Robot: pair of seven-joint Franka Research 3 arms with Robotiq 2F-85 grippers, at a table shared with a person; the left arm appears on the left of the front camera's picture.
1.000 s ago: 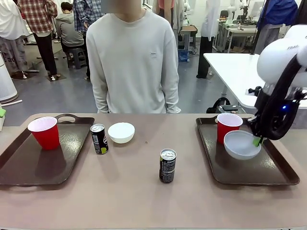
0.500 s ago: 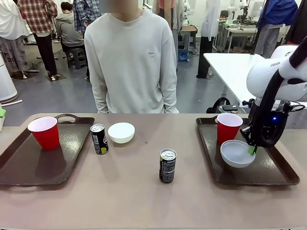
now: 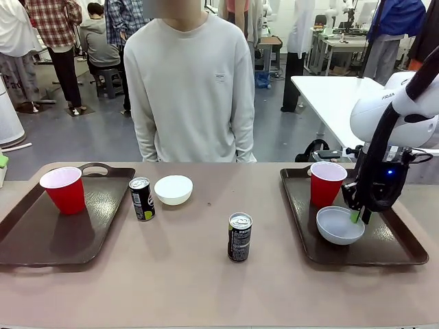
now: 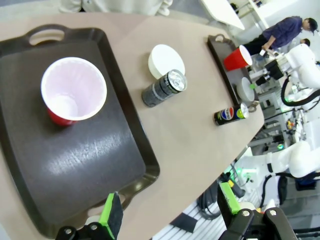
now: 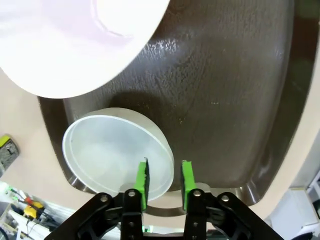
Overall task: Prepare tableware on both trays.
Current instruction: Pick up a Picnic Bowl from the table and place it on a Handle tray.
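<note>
On the right tray stand a red cup and a white bowl. My right gripper reaches down onto the bowl's right rim. In the right wrist view the bowl rests on the tray, and the right gripper straddles its rim with both pads a little apart from the wall. The left tray holds another red cup. Between the trays stand a can, a second bowl and another can. My left gripper hangs open above the left tray's near edge.
A person in a pale sweater stands at the table's far edge, arms down. Bare tabletop lies between the trays and along the near edge. A white table stands behind at the right.
The right gripper has come down and to the left with the bowl, which now lies flat on the right tray. Its jaws have eased apart off the rim.
</note>
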